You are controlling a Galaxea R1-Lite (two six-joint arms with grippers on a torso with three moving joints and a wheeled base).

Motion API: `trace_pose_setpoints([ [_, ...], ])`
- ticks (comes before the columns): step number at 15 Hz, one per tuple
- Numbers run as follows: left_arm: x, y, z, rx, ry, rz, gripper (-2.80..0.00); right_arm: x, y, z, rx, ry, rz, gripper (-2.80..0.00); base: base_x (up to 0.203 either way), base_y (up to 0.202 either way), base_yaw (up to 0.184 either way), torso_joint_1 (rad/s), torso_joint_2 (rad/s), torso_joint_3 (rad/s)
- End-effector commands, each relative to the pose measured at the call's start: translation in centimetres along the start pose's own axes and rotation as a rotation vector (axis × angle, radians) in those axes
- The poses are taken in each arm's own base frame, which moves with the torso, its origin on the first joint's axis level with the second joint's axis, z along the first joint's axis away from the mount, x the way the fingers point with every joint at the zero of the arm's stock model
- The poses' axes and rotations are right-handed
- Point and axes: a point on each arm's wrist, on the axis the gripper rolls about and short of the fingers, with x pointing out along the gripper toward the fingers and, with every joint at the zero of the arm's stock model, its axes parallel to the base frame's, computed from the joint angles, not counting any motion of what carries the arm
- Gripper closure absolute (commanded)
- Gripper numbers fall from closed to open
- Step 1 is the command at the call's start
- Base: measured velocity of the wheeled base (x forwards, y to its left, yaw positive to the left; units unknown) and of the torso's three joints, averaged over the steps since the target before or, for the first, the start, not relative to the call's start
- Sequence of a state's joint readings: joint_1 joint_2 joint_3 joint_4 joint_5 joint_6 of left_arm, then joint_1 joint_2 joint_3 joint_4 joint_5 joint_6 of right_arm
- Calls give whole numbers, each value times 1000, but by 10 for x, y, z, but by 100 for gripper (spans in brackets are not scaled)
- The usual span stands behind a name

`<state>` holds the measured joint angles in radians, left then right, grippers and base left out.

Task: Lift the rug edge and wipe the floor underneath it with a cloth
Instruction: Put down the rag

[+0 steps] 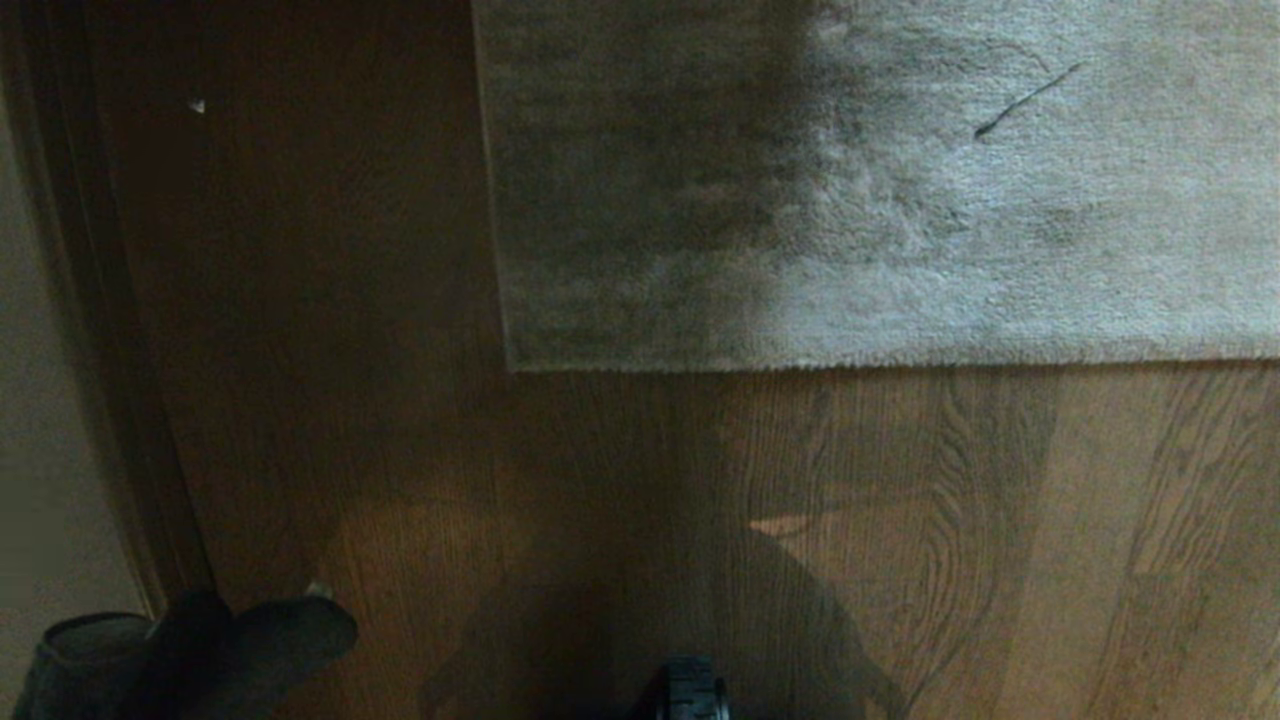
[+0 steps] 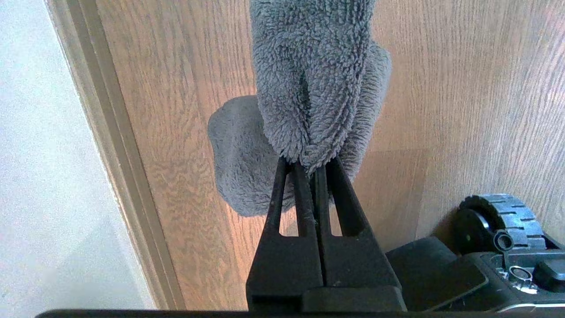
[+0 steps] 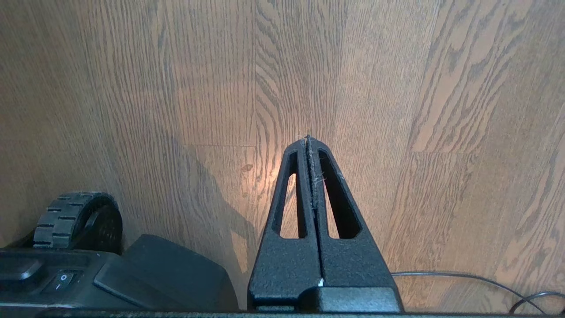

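1. Claw state. The left gripper (image 2: 309,165) is clamped on the cloth (image 2: 315,84); the grey terry folds hang from its tips above the floor (image 2: 463,88). In the head view this cloth (image 1: 250,640) shows at the lower left of the frame, beside the baseboard (image 1: 110,350). The right gripper (image 3: 307,140) has its fingers pressed together and carries nothing; only bare planks lie under it. It does not appear in the head view.

2. Position of the work. The rug (image 1: 1000,200) fills the upper centre and upper right of the head frame. It lies flat. Its near hem (image 1: 900,365) runs across the frame from the corner (image 1: 512,368) at centre left out past the right edge. A dark thread (image 1: 1025,100) lies on the pile at upper right.

3. Governing relation. The hem lies ahead of both claws, with its long axis running left to right across your path. Judged from the layout, the empty right claw is the one to take the hem; it must part its fingers first. The cloth-bearing left claw lines up with the bare boards left of the corner, so you will likely need to bring it rightward to reach under the edge once it is raised.
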<state>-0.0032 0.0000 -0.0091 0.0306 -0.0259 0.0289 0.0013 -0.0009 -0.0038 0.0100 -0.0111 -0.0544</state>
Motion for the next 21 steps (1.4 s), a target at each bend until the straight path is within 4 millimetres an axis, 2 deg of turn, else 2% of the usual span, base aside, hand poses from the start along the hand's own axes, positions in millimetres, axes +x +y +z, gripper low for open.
trace_pose_setpoints([
  [1,0,0,0,0,0,0,0,0,0,0,1,-8,0,0,0,0,0,0,0,0],
  [18,0,0,0,-26,0,1,0,0,0,0,2,-8,0,0,0,0,0,0,0,0],
  [21,4,0,2,-8,66,-2,0,0,0,0,2,-8,0,0,0,0,0,0,0,0],
])
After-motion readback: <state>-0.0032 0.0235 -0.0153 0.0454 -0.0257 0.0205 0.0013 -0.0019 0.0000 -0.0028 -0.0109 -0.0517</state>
